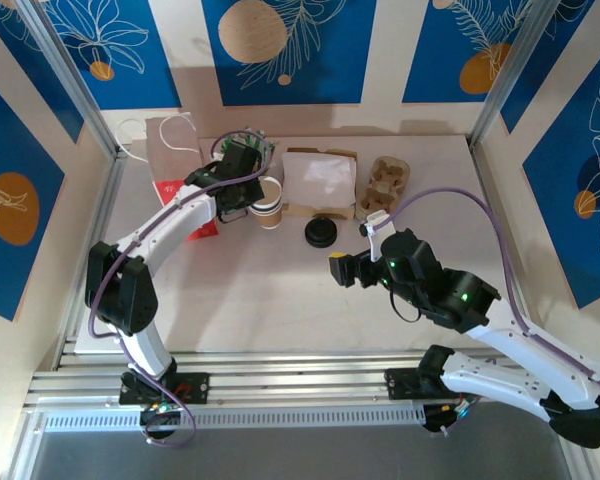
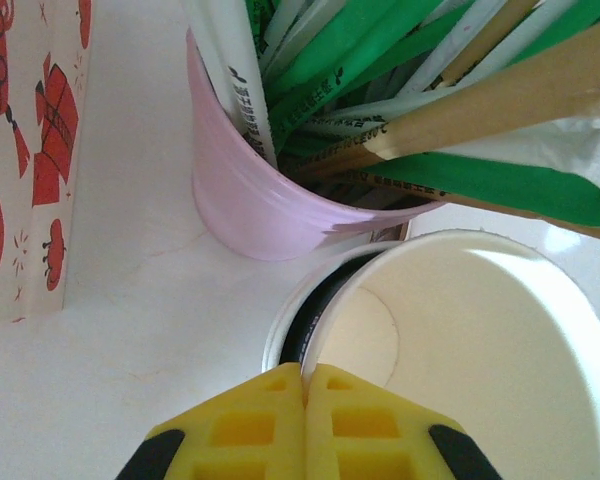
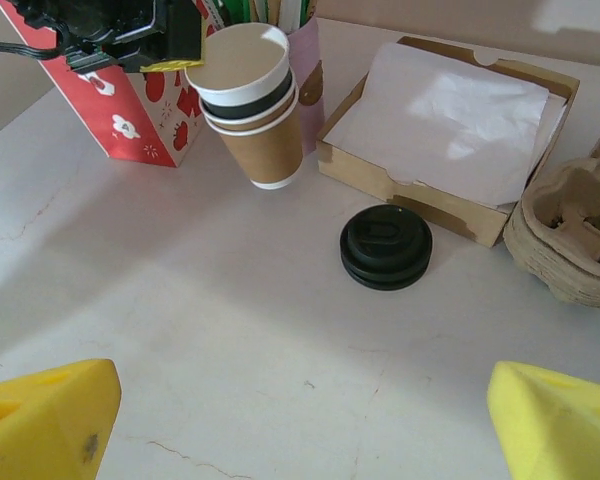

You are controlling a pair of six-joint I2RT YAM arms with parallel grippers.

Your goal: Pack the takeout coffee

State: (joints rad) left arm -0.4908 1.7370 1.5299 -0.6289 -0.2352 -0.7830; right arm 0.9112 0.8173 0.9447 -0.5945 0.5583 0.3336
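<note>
My left pincer [image 2: 305, 385] has its pads pressed together on the near rim of the tan paper cup [image 3: 242, 60], the top one of a nested stack of three. The stack leans toward my wrist, while the lowest cup [image 3: 265, 150] keeps its base on the bench [image 3: 230, 330]. A dark band sits between the top two white rims; I cannot tell whether it is a gap or a part. No lid is on the cup yet.

I judge this to be the early step of freeing one cup from the stack. The next move calls for a straight lift that leaves the lower cups behind; they may come along.

My right pincer [image 3: 300, 415] hangs with its pads wide apart, holding nothing. The stack of black lids [image 3: 385, 245] lies at its twelve o'clock, at four o'clock from the cups.

The pink cup [image 2: 250, 200] stands just beside the stack at twelve o'clock, and its green and white sticks [image 2: 380, 70] stand behind the open cup, clear of its mouth. The red-printed paper bag [image 3: 145, 110] is at nine o'clock. At three o'clock are the kraft takeout box [image 3: 410, 195] and, past it, the pulp cup carrier [image 3: 570, 240].
</note>
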